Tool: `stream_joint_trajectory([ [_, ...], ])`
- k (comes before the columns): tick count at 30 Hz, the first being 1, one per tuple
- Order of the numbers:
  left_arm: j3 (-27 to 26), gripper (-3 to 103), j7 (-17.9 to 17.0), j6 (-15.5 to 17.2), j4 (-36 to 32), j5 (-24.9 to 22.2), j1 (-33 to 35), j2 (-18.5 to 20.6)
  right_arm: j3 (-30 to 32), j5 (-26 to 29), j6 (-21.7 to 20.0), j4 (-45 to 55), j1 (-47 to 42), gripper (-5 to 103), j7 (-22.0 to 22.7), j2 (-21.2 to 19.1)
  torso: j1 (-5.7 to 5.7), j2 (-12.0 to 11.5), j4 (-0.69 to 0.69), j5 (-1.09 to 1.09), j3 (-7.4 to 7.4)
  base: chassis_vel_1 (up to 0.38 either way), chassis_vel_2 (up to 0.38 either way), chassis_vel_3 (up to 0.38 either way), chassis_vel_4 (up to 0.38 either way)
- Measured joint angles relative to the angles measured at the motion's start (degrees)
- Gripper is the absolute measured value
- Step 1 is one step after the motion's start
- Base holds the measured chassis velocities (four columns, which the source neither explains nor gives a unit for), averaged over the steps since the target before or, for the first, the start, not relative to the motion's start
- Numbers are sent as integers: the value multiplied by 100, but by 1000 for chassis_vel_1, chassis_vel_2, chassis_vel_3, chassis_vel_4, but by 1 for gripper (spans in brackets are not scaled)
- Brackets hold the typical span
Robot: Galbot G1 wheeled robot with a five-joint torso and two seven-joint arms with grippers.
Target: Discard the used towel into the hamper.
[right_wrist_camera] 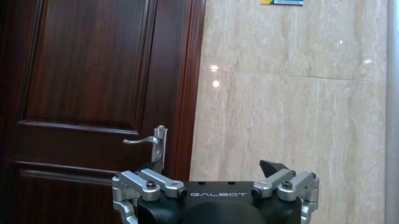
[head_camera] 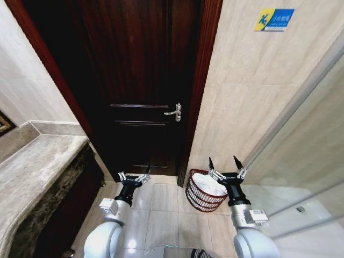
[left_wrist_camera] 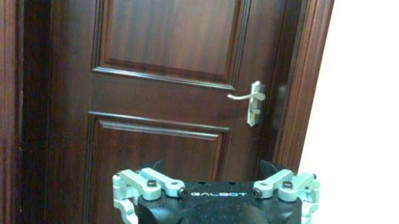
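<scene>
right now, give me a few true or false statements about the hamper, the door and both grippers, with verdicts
1. The hamper holds white cloth. True.
2. The right gripper grips a towel. False: it is open and empty, above the hamper.
3. The door is shut. True.
4. The hamper stands left of the door. False: it stands right of it, by the tiled wall.
5. The left gripper is open, holding nothing. True.

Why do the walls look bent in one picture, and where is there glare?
Head view: a wide lens bows the door frame and tilts the walls outward; the floor tiles reflect light. Left wrist view: the wall beside the door is washed out to plain white. Right wrist view: two small bright lamp reflections sit on the glossy marble wall; lines stay straight there.
</scene>
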Motion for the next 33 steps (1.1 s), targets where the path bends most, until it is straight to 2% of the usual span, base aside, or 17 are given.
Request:
stream_joint_trajectory([
  [33, 0, 100, 0, 0, 0, 0, 0, 0, 0, 0, 0, 0, 0, 100, 0, 0, 0, 0, 0, 0, 0, 73, -74, -74, 73],
])
